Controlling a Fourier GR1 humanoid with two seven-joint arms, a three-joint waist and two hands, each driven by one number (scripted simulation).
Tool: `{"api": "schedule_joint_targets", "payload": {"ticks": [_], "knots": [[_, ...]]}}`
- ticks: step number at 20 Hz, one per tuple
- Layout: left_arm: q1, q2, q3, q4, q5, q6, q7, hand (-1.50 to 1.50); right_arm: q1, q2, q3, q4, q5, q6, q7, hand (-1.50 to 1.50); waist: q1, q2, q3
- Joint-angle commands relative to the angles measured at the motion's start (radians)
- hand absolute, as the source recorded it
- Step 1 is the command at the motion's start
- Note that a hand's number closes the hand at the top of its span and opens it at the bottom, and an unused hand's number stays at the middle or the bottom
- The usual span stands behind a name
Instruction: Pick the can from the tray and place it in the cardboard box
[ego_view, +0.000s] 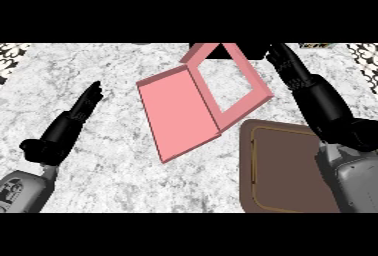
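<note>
While the right hand (284, 60) stretches over the far right part of the marbled grey-and-white worktop (103, 170), its black fingers point toward the far edge, just beside the far right corner of the pink cardboard box (244, 80). From this view I cannot tell whether those fingers are spread or curled round anything, since only their backs show and they run up against the dark strip at the far edge. The can is not visible anywhere, neither on the tray nor in the box, so its place cannot be told.

The box's open lid is a pink frame with the worktop showing through its middle, and the broad, shallow pink box itself lies flat on the worktop to its left and nearer side, joined along one edge. To the right and nearer sits the brown tray (284, 175), a rounded rectangle with a thin lighter line running inside its rim; its far corner lies close to the near right corner of the box. The right grey forearm (354, 180) crosses over the tray's right side.

At the left, well apart from the box, the left hand (77, 112) rests above the worktop with its fingers straight and pressed together, pointing toward the far side, holding nothing
</note>
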Motion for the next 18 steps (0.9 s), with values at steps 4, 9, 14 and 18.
{"api": "schedule_joint_targets", "payload": {"ticks": [4,9,14,18], "knots": [[0.078,-0.052,0.13,-0.03,0.11,0.122,0.064,0.0,0.202,-0.115,-0.371,0.092,-0.178,-0.032,-0.061,1.5,-0.062,-0.016,0.017],[0.1,-0.125,0.16,-0.042,0.178,0.176,0.106,0.0,0.349,-0.291,-0.515,0.35,-0.062,-0.024,-0.107,1.5,-0.059,0.003,0.017],[0.099,-0.143,0.134,-0.133,0.165,0.241,0.195,0.0,0.38,-0.428,-0.641,0.556,-0.09,0.174,-0.506,-1.5,-0.021,-0.009,0.015],[0.088,-0.14,0.129,-0.171,0.146,0.273,0.248,0.0,0.382,-0.594,-0.594,0.618,-0.007,0.323,-0.549,-1.5,-0.01,-0.011,0.011]]}}
